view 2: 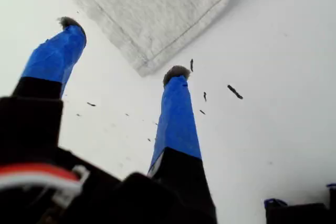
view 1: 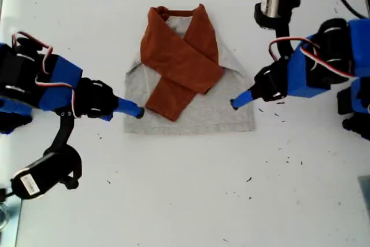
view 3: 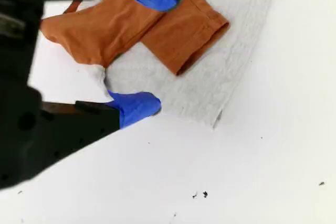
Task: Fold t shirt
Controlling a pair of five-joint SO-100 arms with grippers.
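Wide and empty, my first gripper [view 2: 123, 46] hovers near a hem corner while my second gripper [view 3: 165, 48], also open, straddles the opposite edge of the flat, sleeves-crossed t shirt [view 1: 193, 114], which looks light and limp, likely best pinched at the hem corners.

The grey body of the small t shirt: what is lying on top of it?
On the light grey body, the two rust-orange long sleeves lie crossed. They hide the chest; any print cannot be seen.

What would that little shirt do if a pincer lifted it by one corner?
Probably droop: the t shirt is thin cloth lying flat. Its crossed orange sleeves are loose on top, so they would likely slide apart. It looks light.
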